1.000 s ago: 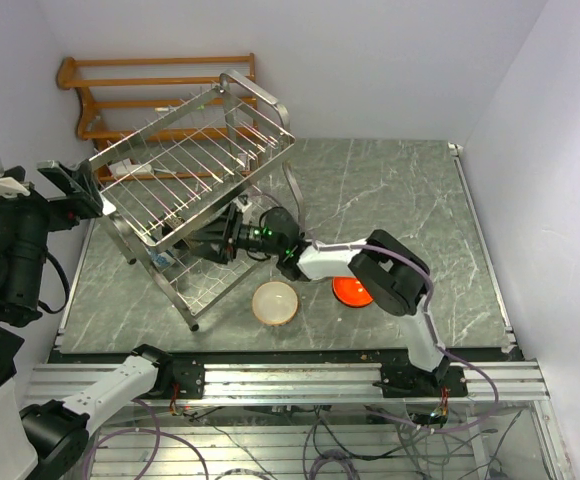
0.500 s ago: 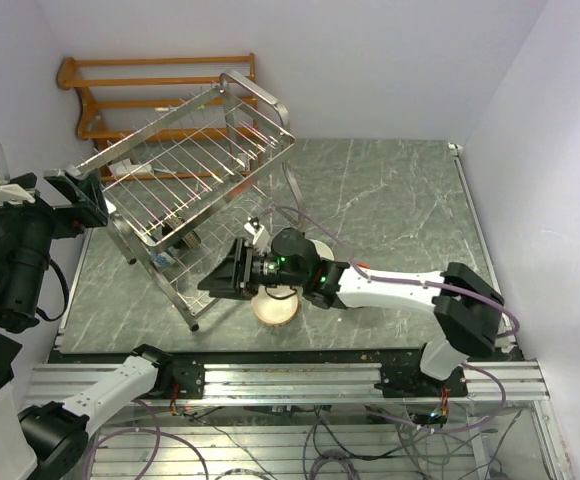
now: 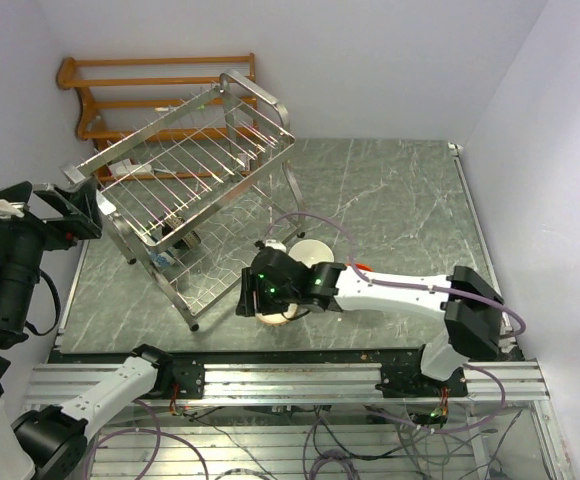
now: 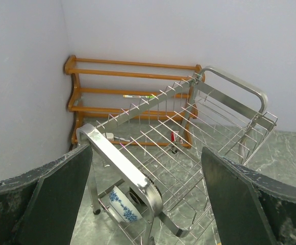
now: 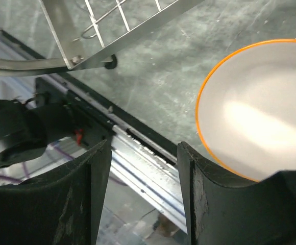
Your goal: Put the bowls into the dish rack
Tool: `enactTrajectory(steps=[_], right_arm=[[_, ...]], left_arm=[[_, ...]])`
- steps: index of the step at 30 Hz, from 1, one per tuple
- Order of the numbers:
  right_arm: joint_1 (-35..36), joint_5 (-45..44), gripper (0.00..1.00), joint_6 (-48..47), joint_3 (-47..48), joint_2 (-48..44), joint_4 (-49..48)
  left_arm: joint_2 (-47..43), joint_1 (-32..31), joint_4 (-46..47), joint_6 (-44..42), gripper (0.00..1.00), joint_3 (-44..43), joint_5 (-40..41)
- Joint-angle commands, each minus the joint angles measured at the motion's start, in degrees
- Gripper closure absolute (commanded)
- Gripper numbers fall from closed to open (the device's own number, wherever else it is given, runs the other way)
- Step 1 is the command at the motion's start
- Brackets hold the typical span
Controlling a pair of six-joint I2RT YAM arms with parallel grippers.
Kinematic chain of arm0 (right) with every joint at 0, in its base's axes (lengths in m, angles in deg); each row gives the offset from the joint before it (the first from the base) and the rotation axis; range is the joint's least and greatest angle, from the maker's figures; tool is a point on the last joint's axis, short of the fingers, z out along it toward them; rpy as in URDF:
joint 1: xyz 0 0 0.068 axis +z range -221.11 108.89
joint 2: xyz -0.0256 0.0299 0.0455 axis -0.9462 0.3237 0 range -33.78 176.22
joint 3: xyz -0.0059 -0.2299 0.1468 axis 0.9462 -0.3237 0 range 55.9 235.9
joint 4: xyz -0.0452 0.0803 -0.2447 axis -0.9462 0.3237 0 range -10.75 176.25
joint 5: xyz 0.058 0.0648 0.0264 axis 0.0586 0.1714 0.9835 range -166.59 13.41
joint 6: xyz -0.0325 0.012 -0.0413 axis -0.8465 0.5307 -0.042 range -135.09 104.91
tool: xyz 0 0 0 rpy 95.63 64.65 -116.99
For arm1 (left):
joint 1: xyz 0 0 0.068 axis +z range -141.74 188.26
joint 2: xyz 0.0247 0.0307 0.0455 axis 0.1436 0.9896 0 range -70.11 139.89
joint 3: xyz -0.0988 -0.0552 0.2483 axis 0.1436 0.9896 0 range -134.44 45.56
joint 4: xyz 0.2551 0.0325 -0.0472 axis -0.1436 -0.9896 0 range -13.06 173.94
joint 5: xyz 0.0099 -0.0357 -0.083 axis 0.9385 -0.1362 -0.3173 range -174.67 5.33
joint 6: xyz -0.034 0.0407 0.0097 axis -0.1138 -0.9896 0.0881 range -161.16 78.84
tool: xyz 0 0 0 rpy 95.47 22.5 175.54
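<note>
From above, on the grey-green marbled table (image 3: 400, 200), the right gripper (image 3: 258, 303) hangs over a round bowl with a pale inside (image 3: 278, 318), near the shiny silver wire dish rack (image 3: 185, 175). The left gripper (image 3: 70, 203) sits beside the rack's left end.

At the left wrist, the left gripper is spread wide and holds nothing. A blue-and-white patterned bowl (image 4: 121, 206) sits in the rack's lower tier, before a brown wooden slatted rack (image 4: 132, 76).

At the right wrist, the fingers (image 5: 81, 204) stand parted and empty. The pale bowl, orange-rimmed here, lies on the table beside one finger, outside the gap.

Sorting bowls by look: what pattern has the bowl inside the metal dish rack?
The bowl is blue-and-white patterned; left wrist view shows it best.
</note>
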Motion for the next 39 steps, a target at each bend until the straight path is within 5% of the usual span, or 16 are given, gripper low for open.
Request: enactTrajectory(steps=[1,14,24,26,28,39], right_arm=[[1.38,-7.34,0.47,-7.79,5.74,5.07,9.28],[3.22,-12.94,0.5,-14.32,10.08,14.63,12.67],[3.51,-13.74,0.68,-17.43,10.48,18.23,12.86],[3.51,-13.48,0.78,-17.74,10.2,18.56,12.74],[3.68,-13.44,1.0,-17.92,10.19,18.28,12.72],[3.4,-1.8,1.0,-20.59,11.97,8.32,9.53]], left_arm=[[-0.89,-0.29,-0.44,0.67,0.01,-0.7,-1.04],[-1.41,-0.29,-1.2,-0.16,0.01,0.37,1.3],[-1.77,-0.29,-0.19,-0.44,0.01,2.62,2.25],[-1.9,-0.29,0.15,-0.32,0.01,3.16,2.32],[-2.11,-0.25,0.47,-0.25,0.01,3.58,2.36],[-1.81,-0.29,0.69,-0.18,0.01,1.84,3.24]])
